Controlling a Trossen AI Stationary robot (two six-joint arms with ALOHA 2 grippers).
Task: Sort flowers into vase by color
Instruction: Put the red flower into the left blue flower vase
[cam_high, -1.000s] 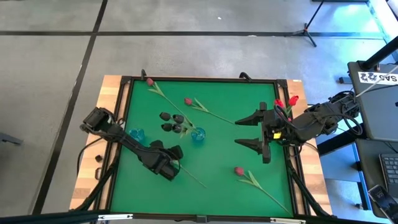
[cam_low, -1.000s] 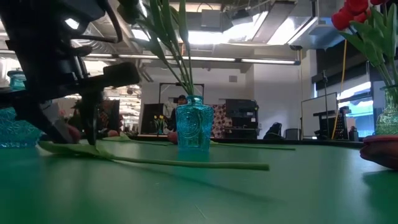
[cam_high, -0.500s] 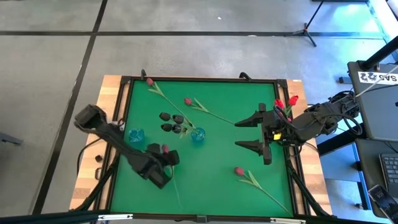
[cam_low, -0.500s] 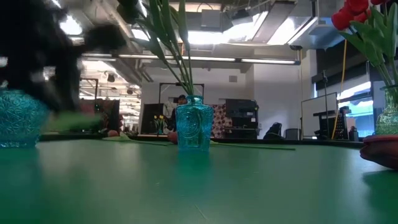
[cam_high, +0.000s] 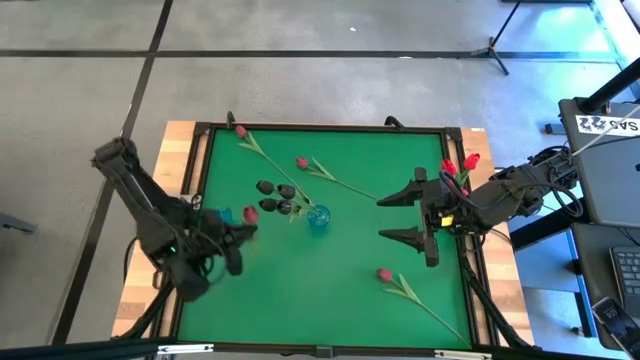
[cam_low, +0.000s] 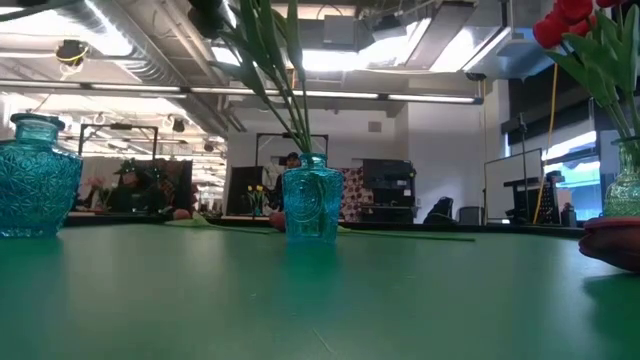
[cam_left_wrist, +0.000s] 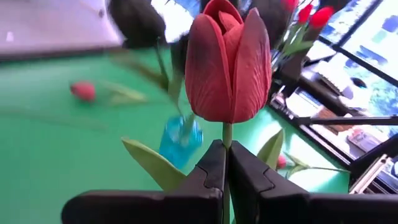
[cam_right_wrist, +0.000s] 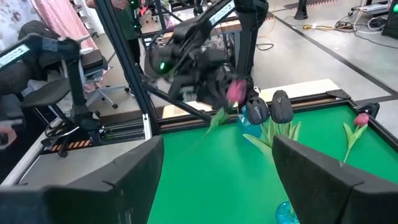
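1. Worktop (cam_high: 340, 280): green surface carrying two blue vases at its left-centre. One vase (cam_high: 318, 217) holds the black tulips (cam_high: 275, 196); the other vase (cam_high: 219, 216), near the left edge, appears empty. Red tulips (cam_high: 458, 164) stand at the right edge. Three loose tulips lie flat: two towards the far side, one (cam_high: 405, 289) near the front right.
2. Right gripper (cam_high: 418, 217): jaws wide apart, holding nothing, waiting over the worktop's right side.
3. Left gripper (cam_left_wrist: 225, 180): closed tight on the stem of a pinkish-red tulip (cam_left_wrist: 228, 62), just below the bud, raised off the worktop beside the empty vase.
4. Handling, judged: the tulip is light, with a thin, flexible stem that may sway or pivot in the jaws. The stem is the right hold; the bud would crush.
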